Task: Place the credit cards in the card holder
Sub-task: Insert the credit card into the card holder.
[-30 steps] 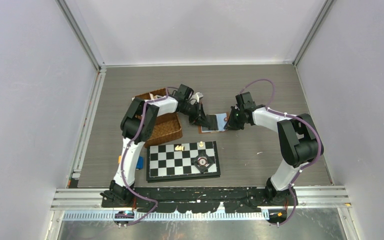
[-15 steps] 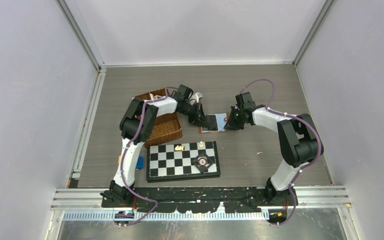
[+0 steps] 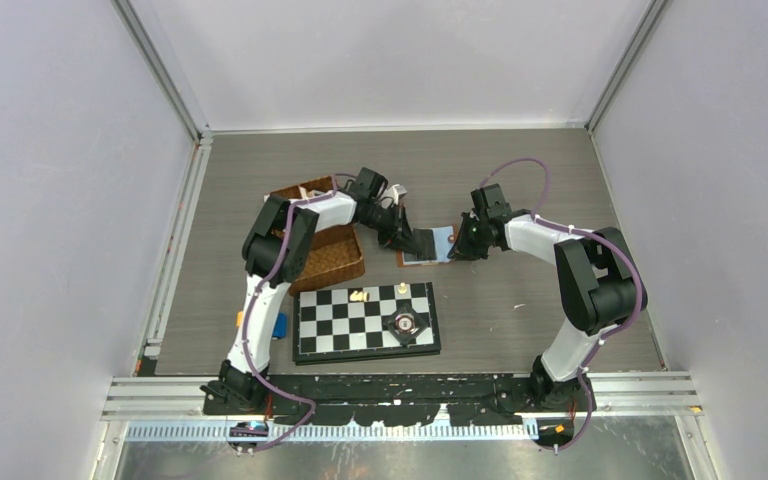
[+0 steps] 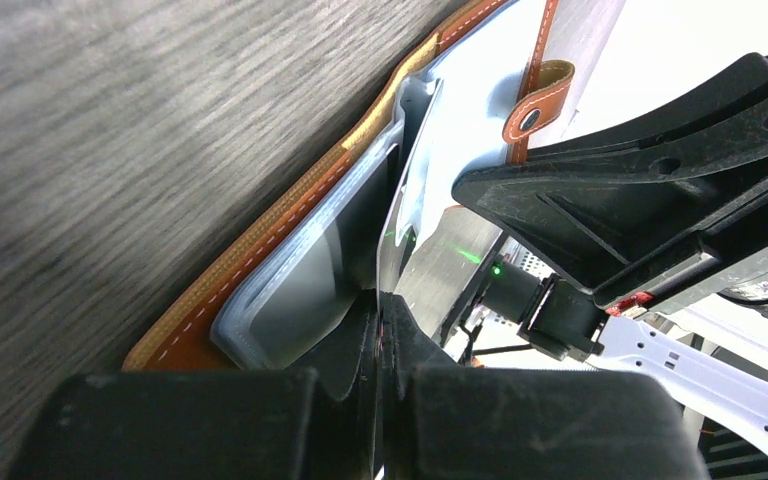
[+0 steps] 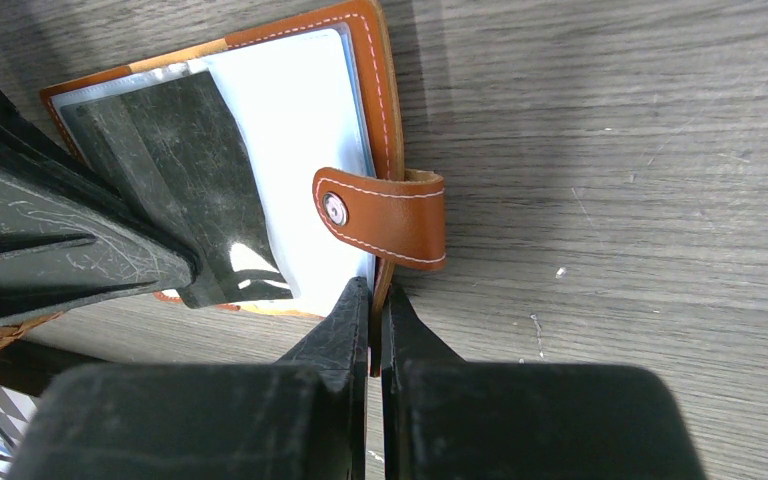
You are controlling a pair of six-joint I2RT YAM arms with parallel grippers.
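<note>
tan leather card holder (image 5: 295,120) open on worktop (image 5: 610,150), left claw (image 4: 380,300) pinching its clear page, right claw (image 5: 372,292) clamped on its edge

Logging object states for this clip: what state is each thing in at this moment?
card holder: open, flat on the table.
snap strap: unfastened.
left claw: shut on a thin pale sheet; card or sleeve, cannot tell.
right claw: shut on the card holder's edge beside the strap.
wicker basket: upright.
chessboard: lying flat.
</note>
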